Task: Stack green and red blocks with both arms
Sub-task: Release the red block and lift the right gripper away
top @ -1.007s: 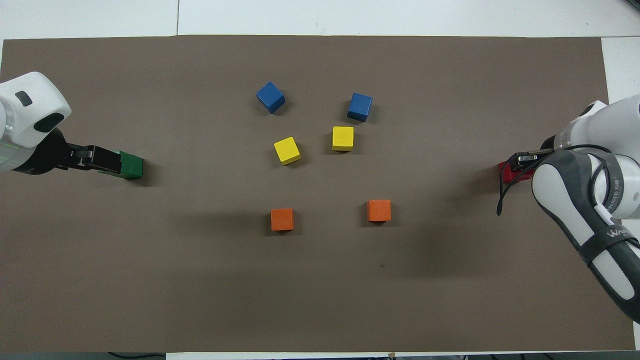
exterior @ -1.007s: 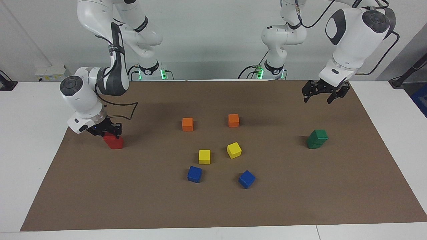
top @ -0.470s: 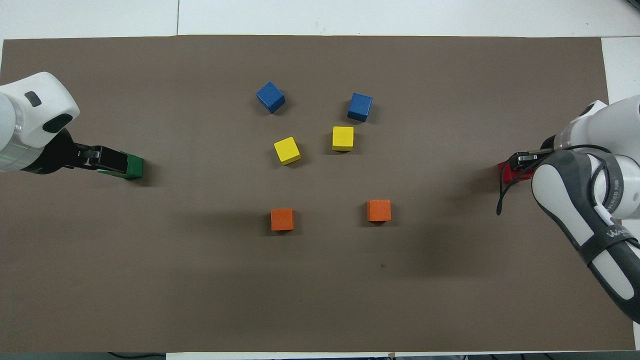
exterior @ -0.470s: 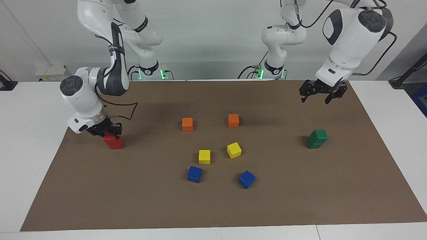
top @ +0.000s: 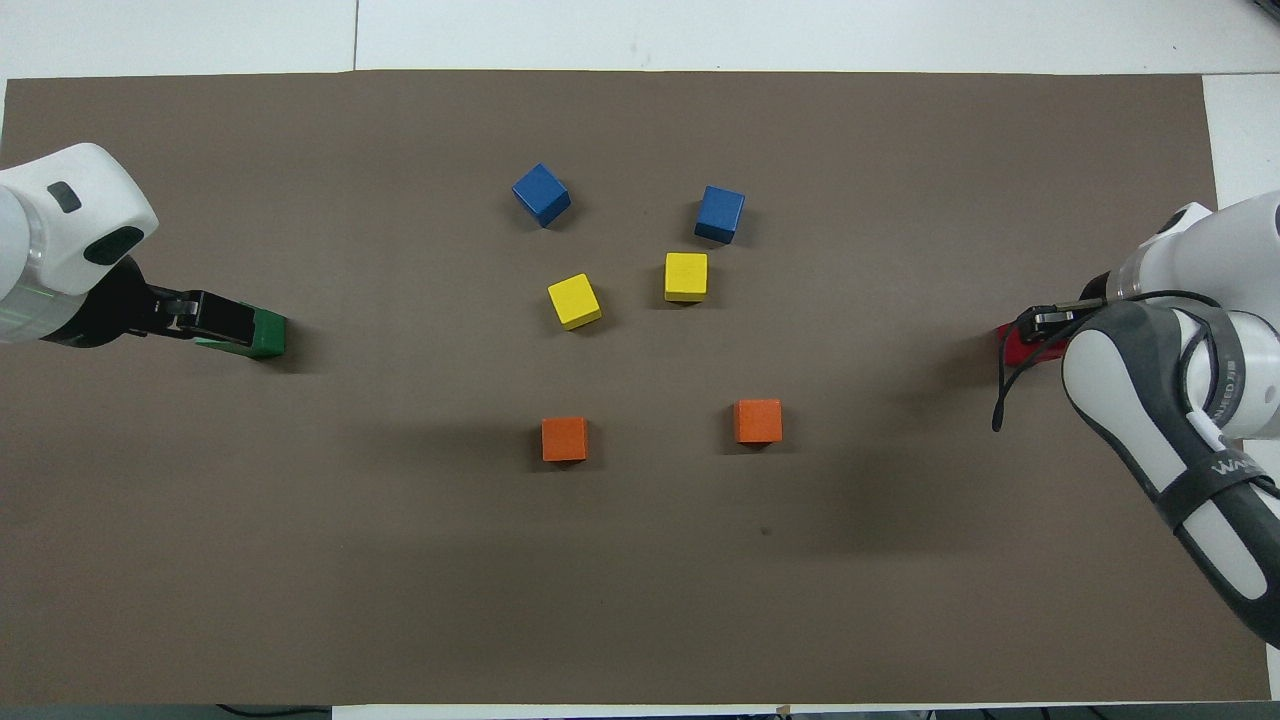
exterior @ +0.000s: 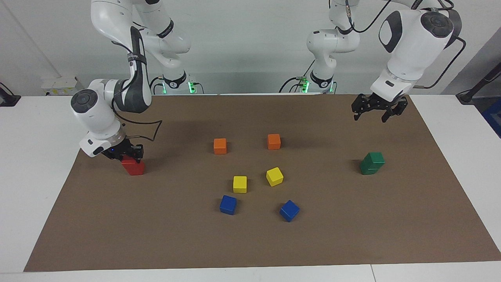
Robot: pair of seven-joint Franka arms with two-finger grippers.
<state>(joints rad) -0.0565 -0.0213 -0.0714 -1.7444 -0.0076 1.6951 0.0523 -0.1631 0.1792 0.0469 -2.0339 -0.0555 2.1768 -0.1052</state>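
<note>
A robotics lab is being shown: two white arms [exterior: 117,90] are mounted at a white bench [exterior: 39,129], a brown mat [exterior: 254,243] is spread over it, coloured cubes [exterior: 240,184] are laid out, and bare grey walls [exterior: 242,47] are being seen.
</note>
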